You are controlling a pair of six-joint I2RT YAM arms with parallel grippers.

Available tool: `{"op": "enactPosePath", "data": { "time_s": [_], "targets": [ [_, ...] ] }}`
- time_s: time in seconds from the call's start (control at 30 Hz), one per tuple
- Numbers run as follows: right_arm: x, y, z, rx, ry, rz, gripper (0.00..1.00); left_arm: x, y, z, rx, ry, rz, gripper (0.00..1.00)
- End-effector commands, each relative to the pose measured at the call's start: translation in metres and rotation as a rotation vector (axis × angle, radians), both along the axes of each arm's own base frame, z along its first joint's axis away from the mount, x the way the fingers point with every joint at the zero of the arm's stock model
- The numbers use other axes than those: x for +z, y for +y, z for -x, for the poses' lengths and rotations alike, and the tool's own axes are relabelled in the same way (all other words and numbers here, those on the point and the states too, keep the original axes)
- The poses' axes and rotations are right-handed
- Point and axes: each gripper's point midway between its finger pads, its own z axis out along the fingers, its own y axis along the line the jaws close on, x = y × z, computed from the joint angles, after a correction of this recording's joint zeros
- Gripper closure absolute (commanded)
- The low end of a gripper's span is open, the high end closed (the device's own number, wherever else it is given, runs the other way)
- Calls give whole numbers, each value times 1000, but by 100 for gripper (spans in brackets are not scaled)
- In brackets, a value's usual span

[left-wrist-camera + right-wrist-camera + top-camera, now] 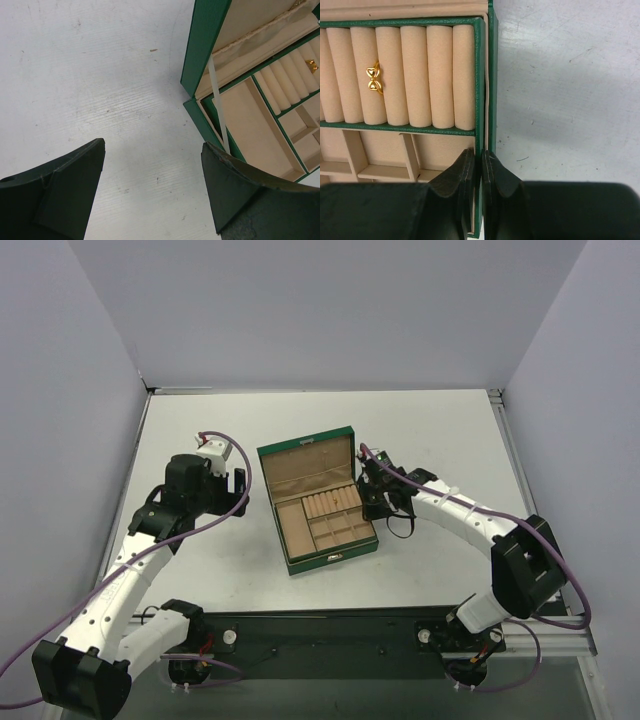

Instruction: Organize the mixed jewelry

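Observation:
The green box with tan compartments lies open mid-table, lid tipped back. A small gold ring with a bow-shaped top sits between the tan ring rolls, also seen as the ring in the left wrist view. My right gripper is shut on the box's right wall, one finger inside and one outside; from above this gripper is at the box's right side. My left gripper hangs open over bare table left of the box, holding nothing; from above it is the gripper.
A white ribbon stay links lid and base at the box's left corner. Grey walls enclose the white table on three sides. The black base rail runs along the near edge.

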Motion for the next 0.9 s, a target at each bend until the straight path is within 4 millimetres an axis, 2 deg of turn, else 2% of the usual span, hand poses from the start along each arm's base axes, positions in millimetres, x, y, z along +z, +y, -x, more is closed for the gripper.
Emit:
{"op": "enactPosePath", "data": {
  "time_s": [0.0,0.87],
  "targets": [
    [-1,7,-3,-1,5,-14,100,8,-2,-7,-5,-34,10,12],
    [-16,7,-2,-7,30,20,100,8,-2,-6,-10,-34,11,12]
  ]
}}
